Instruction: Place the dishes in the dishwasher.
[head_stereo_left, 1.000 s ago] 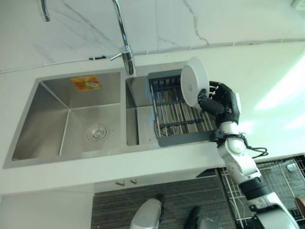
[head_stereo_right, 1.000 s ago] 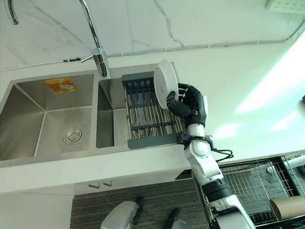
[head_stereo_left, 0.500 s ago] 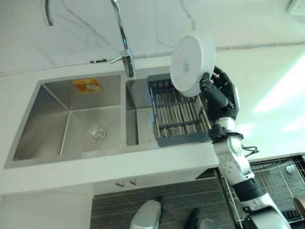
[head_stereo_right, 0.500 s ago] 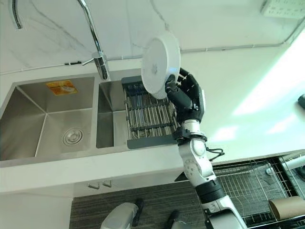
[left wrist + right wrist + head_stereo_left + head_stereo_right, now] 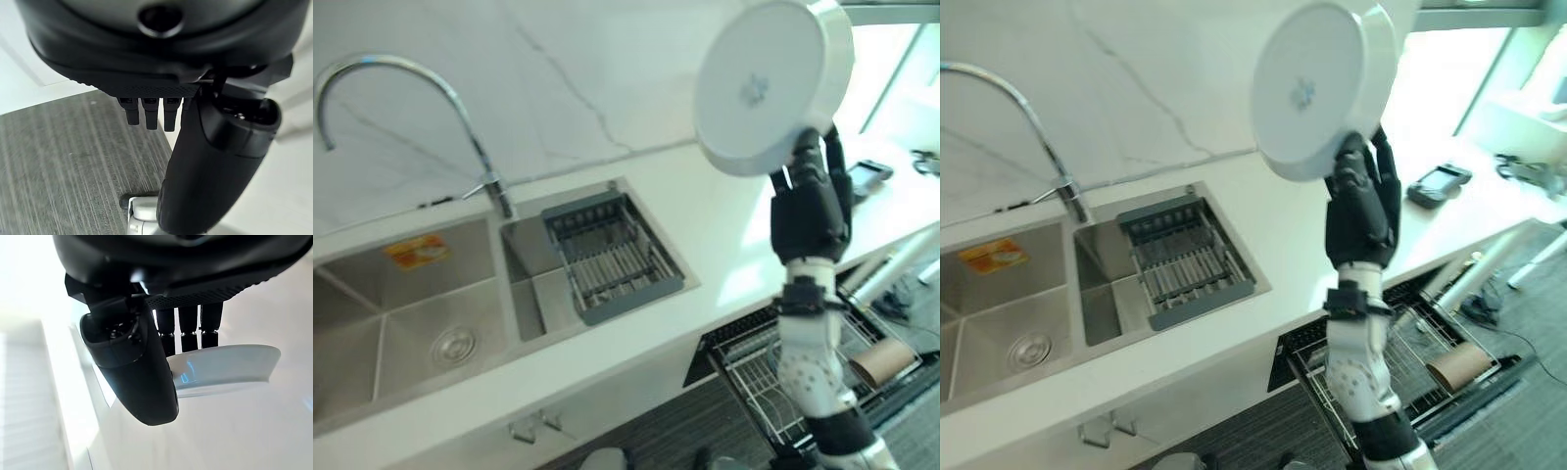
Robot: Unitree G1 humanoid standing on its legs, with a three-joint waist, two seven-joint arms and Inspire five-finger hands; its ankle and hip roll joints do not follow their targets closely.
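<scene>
Your right hand (image 5: 1361, 211) is raised high above the counter, its dark fingers and thumb pinching the lower rim of one white plate (image 5: 1322, 88), round, smooth and glossy, held on edge with its underside toward the camera. In the right wrist view the thumb (image 5: 134, 367) lies across the plate's near rim and the fingers (image 5: 188, 325) go behind it; their tips are hidden. Your left hand (image 5: 205, 161) hangs over grey striped flooring (image 5: 63, 161), fingers relaxed and holding nothing.

Below the raised arm you see one pulled-out dishwasher rack (image 5: 1410, 343) of thin wire, cut off partly by the arm, with one brown cylinder (image 5: 1456, 367) on it that is hard to identify. Further off sits one steel double sink (image 5: 421, 313) with one dark slatted drainer (image 5: 612, 259) in its right basin, one curved chrome tap (image 5: 421, 108), and a veined marble wall (image 5: 1136, 88).
</scene>
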